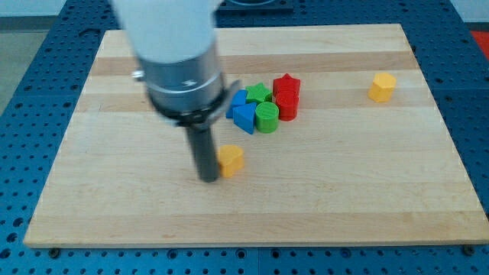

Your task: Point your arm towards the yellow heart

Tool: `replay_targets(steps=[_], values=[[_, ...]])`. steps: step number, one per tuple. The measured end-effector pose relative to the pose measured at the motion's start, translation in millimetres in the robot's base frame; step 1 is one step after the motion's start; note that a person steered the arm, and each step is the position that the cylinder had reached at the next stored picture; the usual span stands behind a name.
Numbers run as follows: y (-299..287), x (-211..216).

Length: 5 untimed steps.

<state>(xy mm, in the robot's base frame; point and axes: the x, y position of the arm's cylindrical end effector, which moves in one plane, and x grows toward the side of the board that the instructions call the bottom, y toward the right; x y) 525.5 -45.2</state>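
One wooden board (344, 191) fills most of the view, lying on a blue pegboard table (470, 92). Over the board's left half hangs the arm's pale and grey housing (179, 61), and the dark rod (203, 149) drops from it. It has no pincer, so nothing opens, shuts or holds. My tip (208, 178) rests on the board just left of the yellow heart (230, 160), touching it or all but touching; I cannot tell which. Up and right of the heart sits a tight cluster: 2 blue blocks (242, 112), a green star (259, 94), a green cylinder (267, 118) and 2 red blocks (286, 95). Well apart, near the view's top right, stands 1 yellow block (382, 87).
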Motion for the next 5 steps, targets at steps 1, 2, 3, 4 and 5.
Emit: replay_targets(steps=[1,2,3,4,5], values=[[84,-9],[109,-11],[95,13],[85,20],[82,41]])
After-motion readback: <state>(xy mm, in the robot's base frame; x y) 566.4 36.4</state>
